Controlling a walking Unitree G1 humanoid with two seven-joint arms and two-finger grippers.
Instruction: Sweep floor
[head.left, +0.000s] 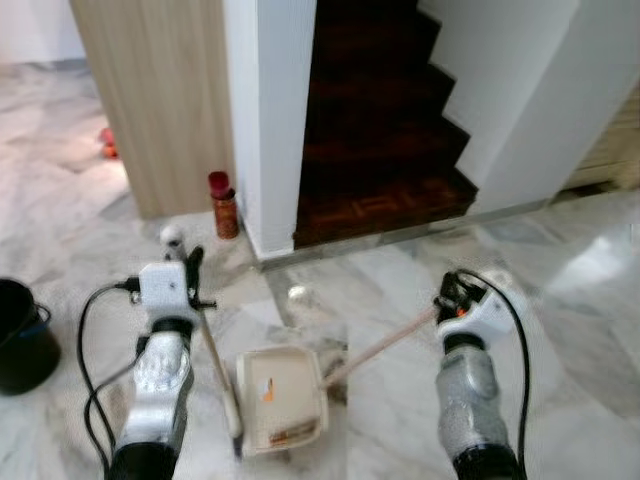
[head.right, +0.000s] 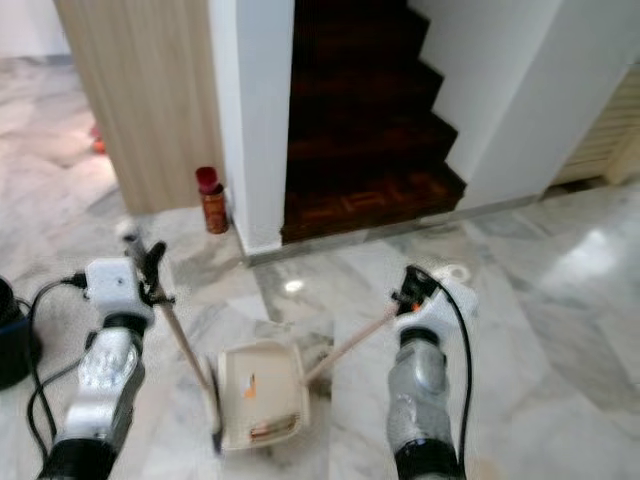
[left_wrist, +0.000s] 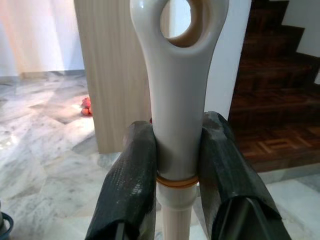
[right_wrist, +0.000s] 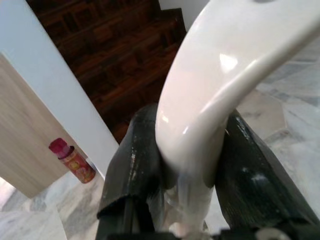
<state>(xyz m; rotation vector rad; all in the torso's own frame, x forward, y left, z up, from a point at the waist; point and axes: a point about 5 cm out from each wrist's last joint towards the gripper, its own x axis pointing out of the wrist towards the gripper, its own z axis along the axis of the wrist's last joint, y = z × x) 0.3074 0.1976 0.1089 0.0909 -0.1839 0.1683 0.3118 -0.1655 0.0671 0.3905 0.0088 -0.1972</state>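
The marble floor (head.left: 560, 300) spreads grey and white across the whole scene. At its far edge a dark wooden staircase (head.left: 375, 110) climbs between a white wall (head.left: 270, 110) on the robot's left and another white wall (head.left: 530, 90) on its right. A pale wood panel (head.left: 160, 90) stands just beside the left white wall. A black bucket (head.left: 22, 335) sits at the left edge of the floor.

The cream dustpan (head.left: 283, 398) lies on the floor between the two arms, with orange bits in its tray. Its long handle (head.left: 215, 350) rises from its right edge, up to the right end effector. In the left wrist view the two black fingers (left_wrist: 132, 185) are clenched on the broom's pale handle just below its hanging loop.

The broom handle (head.left: 385, 345) slants from the left end effector down to the floor just beside the dustpan's left edge; the broom head is too blurred to make out. In the right wrist view the black fingers (right_wrist: 135, 165) are clamped on the dustpan's curved white grip.

A red-capped spray can (head.left: 223, 205) stands upright on the floor at the foot of the wood panel, just beside the left white wall. A small red object (head.left: 107, 143) lies farther back on the floor, past the panel.
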